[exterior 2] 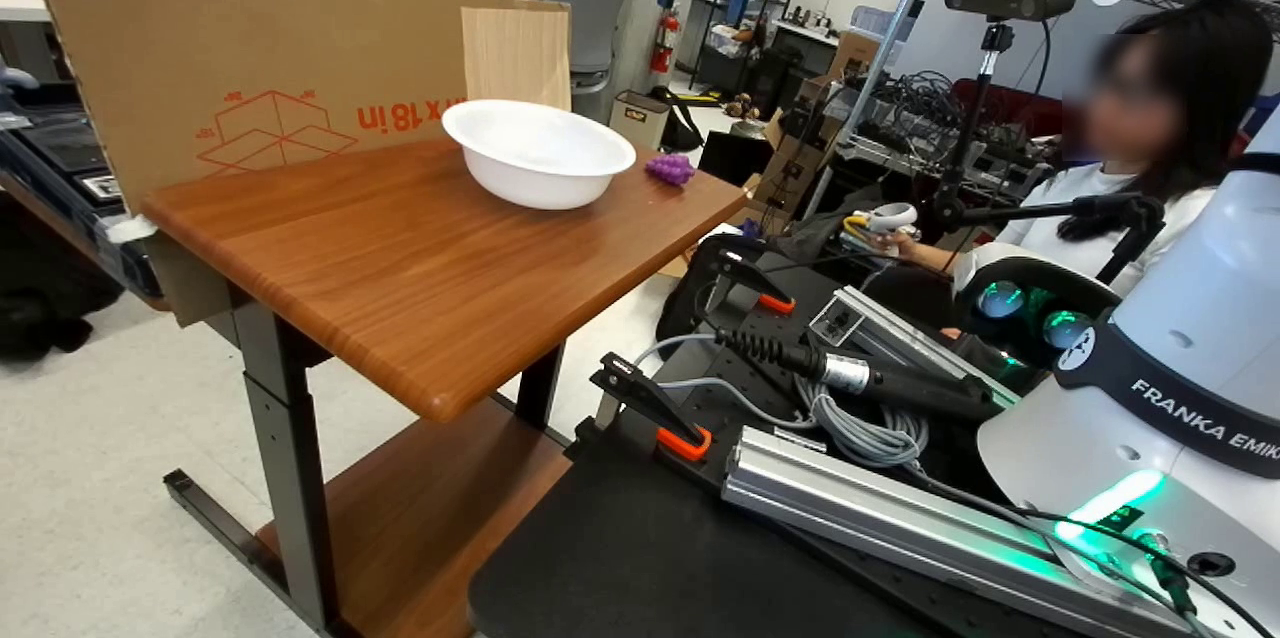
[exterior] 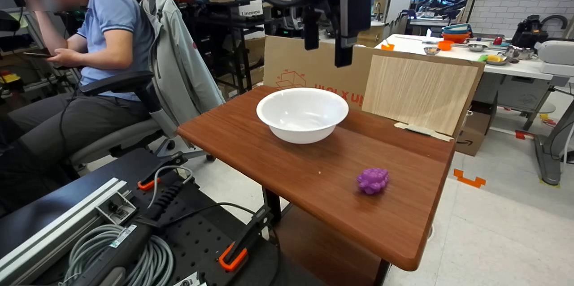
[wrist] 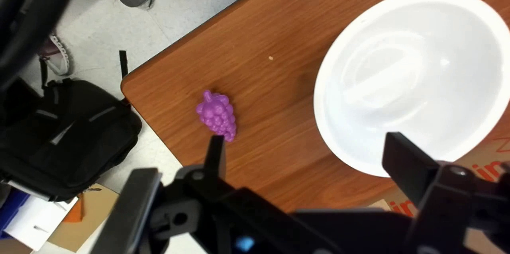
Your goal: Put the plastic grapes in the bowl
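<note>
The plastic grapes (exterior: 373, 181), a small purple cluster, lie on the brown wooden table near one corner. They also show beside the bowl in an exterior view (exterior 2: 670, 169) and in the wrist view (wrist: 217, 114). The wide white bowl (exterior: 302, 115) stands upright on the table, apart from the grapes, and shows in an exterior view (exterior 2: 540, 153) and the wrist view (wrist: 402, 75). No object shows inside it. My gripper (exterior: 327, 53) is high above the table. In the wrist view the gripper (wrist: 306, 146) has its fingers wide apart with nothing between them.
The brown table (exterior: 269, 160) has a cardboard sheet (exterior: 323, 64) standing along its back edge, with a light wood-patterned panel (exterior: 421, 93) on it. A black bench (exterior: 202, 227) with clamps, cables and a metal rail stands beside the table. People sit nearby.
</note>
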